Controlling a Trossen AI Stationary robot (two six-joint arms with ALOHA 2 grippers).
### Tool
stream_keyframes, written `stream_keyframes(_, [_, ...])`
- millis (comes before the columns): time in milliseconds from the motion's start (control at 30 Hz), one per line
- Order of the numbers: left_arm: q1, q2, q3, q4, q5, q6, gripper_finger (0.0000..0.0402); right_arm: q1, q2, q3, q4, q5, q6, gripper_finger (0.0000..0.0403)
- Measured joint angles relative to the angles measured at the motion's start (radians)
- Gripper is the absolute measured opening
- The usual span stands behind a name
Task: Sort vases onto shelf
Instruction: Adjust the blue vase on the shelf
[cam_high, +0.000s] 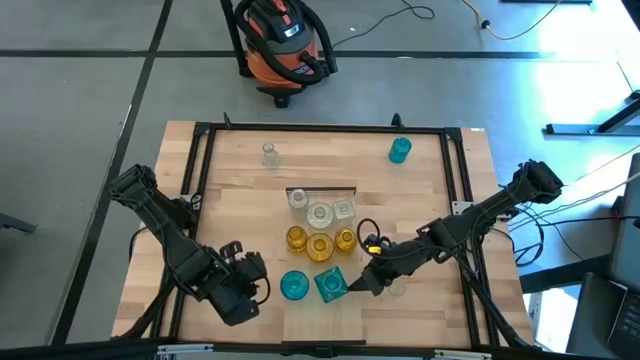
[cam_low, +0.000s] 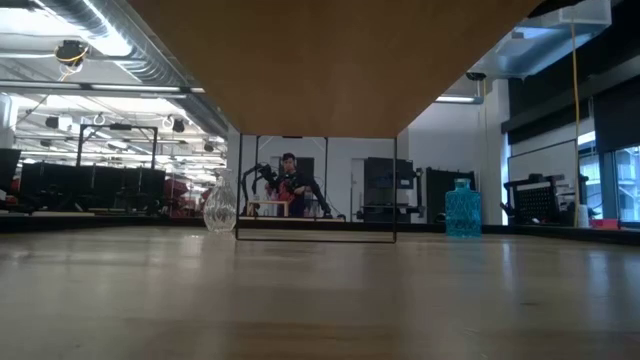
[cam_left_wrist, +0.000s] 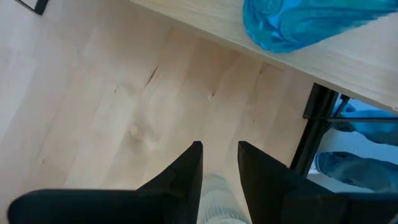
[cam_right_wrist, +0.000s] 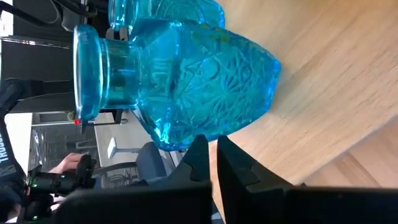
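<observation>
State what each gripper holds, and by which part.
Nothing is held. The right gripper, nearly shut, sits just beside the square teal vase on the shelf; the left gripper is open over the tabletop.

Pale shelf (cam_high: 322, 300) at table centre, eight upright vases on it, teal pair (cam_high: 312, 285) at 6 o'clock, clear vase (cam_high: 269, 154) at 11, teal vase (cam_high: 400, 150) at 1

Counted on the shelf (cam_high: 322, 300): three clear vases (cam_high: 320, 213), three amber vases (cam_high: 320, 247), two teal vases (cam_high: 294, 286). Off it: at least two clear vases (cam_high: 269, 154), one teal vase (cam_high: 400, 150).
</observation>
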Motion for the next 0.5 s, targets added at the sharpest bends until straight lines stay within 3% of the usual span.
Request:
stream_keyframes(300, [0.020,0.000,0.000,-0.001,0.000,0.037,0.0094,-0.041,0.045,0.000,0.089,-0.112,-0.031,0.0001])
stream_keyframes(500, [0.019,0.000,0.000,-0.002,0.004,0.035,0.0094,-0.041,0.045,0.000,0.099,-0.104,-0.048,0.0001])
